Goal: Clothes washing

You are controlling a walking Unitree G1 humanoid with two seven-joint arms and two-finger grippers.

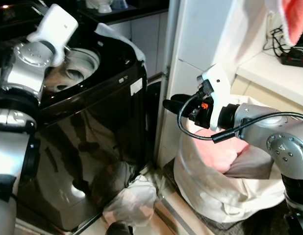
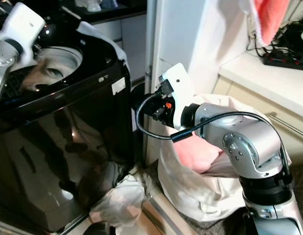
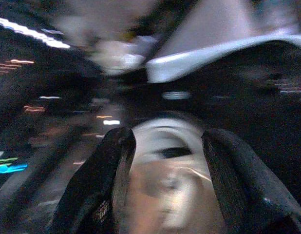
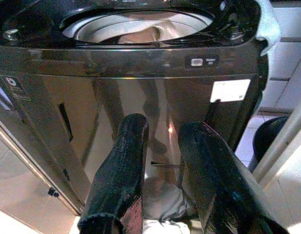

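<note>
Left claw (image 3: 165, 180): I hold it parted and empty over the glossy black top-loading washing machine (image 1: 92, 122).
Right claw (image 4: 162, 175): slightly parted, empty.
Laundry: pink clothes (image 1: 217, 152) in white fabric bag (image 1: 225, 196) beside machine.
Advice: I should reach deep and grip firmly.

**The washer seen past two black fingers**

The right gripper (image 4: 162, 170) points at the dark, glossy washing machine (image 4: 116, 92), and its two black fingers (image 4: 122, 175) stand a little apart with nothing between them. The top opening shows the pale drum (image 4: 141, 27) with some cloth inside. A white label (image 4: 230, 90) sits on the front. Crumpled light cloth (image 4: 162, 204) lies on the floor below.
</note>
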